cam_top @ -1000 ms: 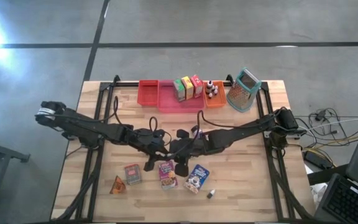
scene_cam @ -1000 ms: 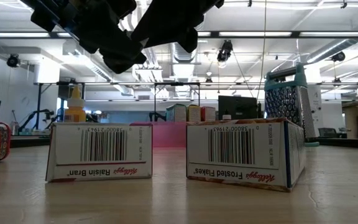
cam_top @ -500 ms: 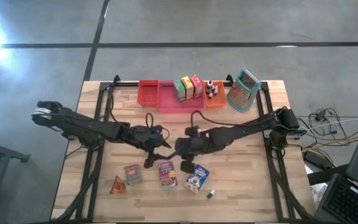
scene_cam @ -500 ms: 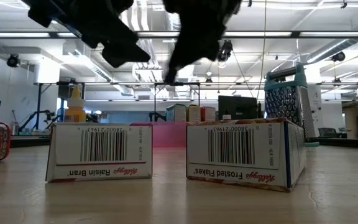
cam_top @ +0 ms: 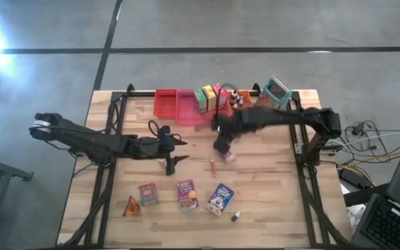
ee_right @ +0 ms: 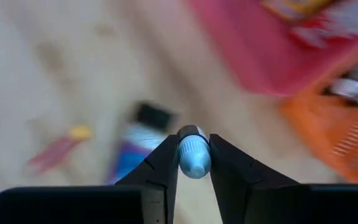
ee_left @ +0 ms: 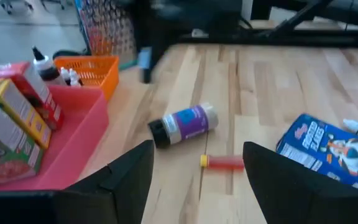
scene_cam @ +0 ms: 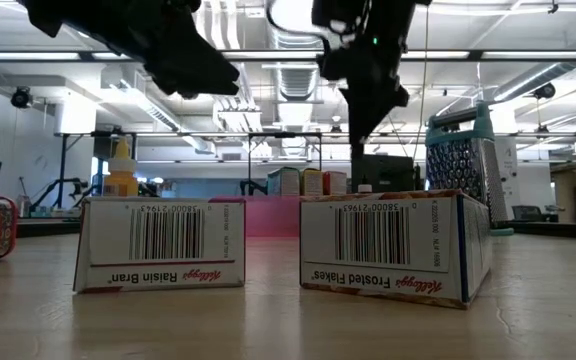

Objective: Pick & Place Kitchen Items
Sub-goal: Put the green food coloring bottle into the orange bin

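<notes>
The right gripper [ee_right: 194, 163] is pinching a small pale-blue rounded cap [ee_right: 194, 155]; below it a purple-labelled dark-capped bottle [ee_left: 184, 124] is lying; the left gripper [ee_left: 194, 180] is hanging released

The high view looks straight down on the whole table [cam_top: 283, 201] from well above. The low view sits at table-top height, close behind two cereal boxes, facing level into the room. Each wrist view looks forward past its own fingers. The purple-labelled bottle [ee_left: 184, 124] appears in both wrist views, near mid-frame in the left one and left of centre in the right one.
</notes>
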Tool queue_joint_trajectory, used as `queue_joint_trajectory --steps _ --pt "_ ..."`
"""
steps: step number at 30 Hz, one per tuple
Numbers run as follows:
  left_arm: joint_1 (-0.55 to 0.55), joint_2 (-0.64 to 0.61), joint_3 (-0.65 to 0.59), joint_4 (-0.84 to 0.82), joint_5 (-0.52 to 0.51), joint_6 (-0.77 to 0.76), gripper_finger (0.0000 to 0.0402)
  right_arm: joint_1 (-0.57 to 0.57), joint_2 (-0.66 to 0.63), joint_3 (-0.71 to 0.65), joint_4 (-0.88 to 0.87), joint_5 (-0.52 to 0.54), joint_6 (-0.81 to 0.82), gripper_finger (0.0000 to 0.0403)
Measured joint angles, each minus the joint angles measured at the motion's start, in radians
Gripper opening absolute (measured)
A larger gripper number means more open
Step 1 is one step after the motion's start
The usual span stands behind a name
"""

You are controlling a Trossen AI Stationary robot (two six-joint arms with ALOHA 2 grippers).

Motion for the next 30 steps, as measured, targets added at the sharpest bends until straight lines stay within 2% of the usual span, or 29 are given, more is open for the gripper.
queue_joint_trajectory --steps 7,12,18,22,26,30 --pt "0.000 -0.018 -0.007 0.018 0.000 0.004 0.0252 -0.255 -0.005 -0.001 -0.042 -0.031 -0.037 0.0070" --pt "0.000 -0.018 -0.007 0.019 0.000 0.011 0.0252 -0.371 -0.004 -0.024 -0.025 -0.048 -0.048 0.0080" --pt "0.000 -0.017 -0.007 0.026 0.000 0.025 0.0252 -0.452 -0.003 -0.092 0.117 -0.112 -0.100 0.0067" --pt "0.000 -0.017 -0.007 0.027 0.000 0.025 0.0252 -0.499 -0.003 -0.132 0.165 -0.159 -0.101 0.0074" --pt "0.001 -0.017 -0.007 0.035 -0.001 0.039 0.0252 -0.507 -0.001 -0.168 0.175 -0.162 -0.107 0.0085" --pt "0.001 -0.016 -0.007 0.061 0.000 0.044 0.0252 -0.516 0.001 -0.206 0.249 -0.168 -0.128 0.0076"
